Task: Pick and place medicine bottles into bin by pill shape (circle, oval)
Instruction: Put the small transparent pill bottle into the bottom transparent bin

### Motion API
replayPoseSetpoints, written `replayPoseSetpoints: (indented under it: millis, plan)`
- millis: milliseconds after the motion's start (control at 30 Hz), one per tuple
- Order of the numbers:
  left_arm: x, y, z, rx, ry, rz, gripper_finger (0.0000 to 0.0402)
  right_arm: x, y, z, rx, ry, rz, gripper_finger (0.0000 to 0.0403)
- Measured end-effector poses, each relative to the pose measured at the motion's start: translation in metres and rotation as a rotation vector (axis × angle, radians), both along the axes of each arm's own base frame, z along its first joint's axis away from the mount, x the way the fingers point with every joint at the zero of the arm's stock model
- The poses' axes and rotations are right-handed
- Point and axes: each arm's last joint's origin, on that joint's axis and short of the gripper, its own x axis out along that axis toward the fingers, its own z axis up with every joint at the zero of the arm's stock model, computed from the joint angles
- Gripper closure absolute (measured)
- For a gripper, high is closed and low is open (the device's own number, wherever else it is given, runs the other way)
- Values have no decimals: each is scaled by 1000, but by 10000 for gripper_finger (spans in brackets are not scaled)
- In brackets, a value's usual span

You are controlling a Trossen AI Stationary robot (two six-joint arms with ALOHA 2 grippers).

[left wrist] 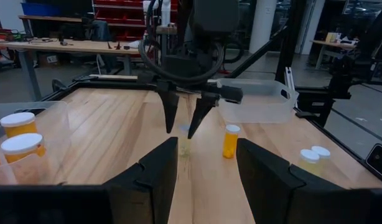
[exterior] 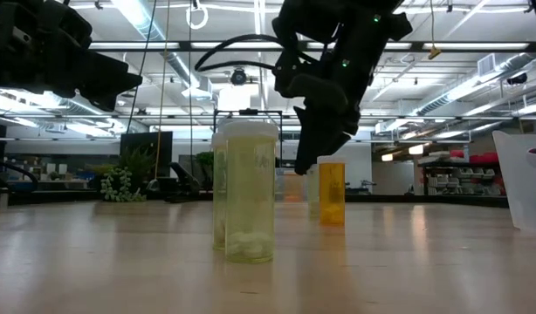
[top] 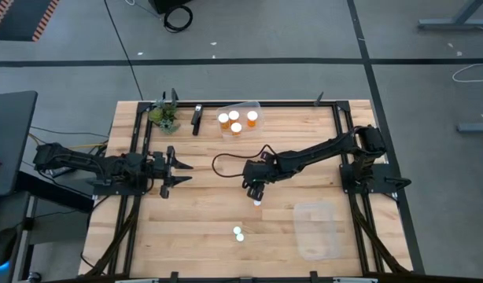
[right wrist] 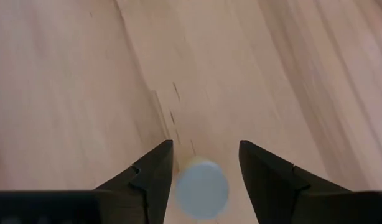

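Observation:
My right gripper [top: 255, 192] hangs open over the middle of the table, fingers pointing down. In the right wrist view [right wrist: 203, 148] its fingers stand on either side of the white cap of a small pale bottle [right wrist: 202, 188] without touching it. An orange bottle [left wrist: 231, 141] stands on the table just toward the near edge from it, and its cap shows in the high view [top: 257, 202]. Two pale bottles [top: 238, 233] stand side by side nearer the front edge. My left gripper [top: 184, 173] is open and empty at the left.
A clear bin [top: 243, 108] at the far edge holds several orange bottles [top: 234, 119]. A second clear bin [top: 316, 229] stands at the near right. A small plant [top: 164, 116] and a dark object [top: 197, 118] sit at the far left. Black frame rails run along both sides.

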Motion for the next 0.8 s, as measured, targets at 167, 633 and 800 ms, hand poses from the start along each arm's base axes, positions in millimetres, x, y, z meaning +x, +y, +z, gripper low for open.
replayPoseSetpoints:
  millis: [167,633,800]
  plan:
    - [0,0,0,0,1,0,230,0,2,0,24,4,10,212]
    - [0,0,0,0,1,0,230,-5,3,-2,31,49,6,233]
    - [0,0,0,0,1,0,230,-5,3,-2,32,49,4,258]
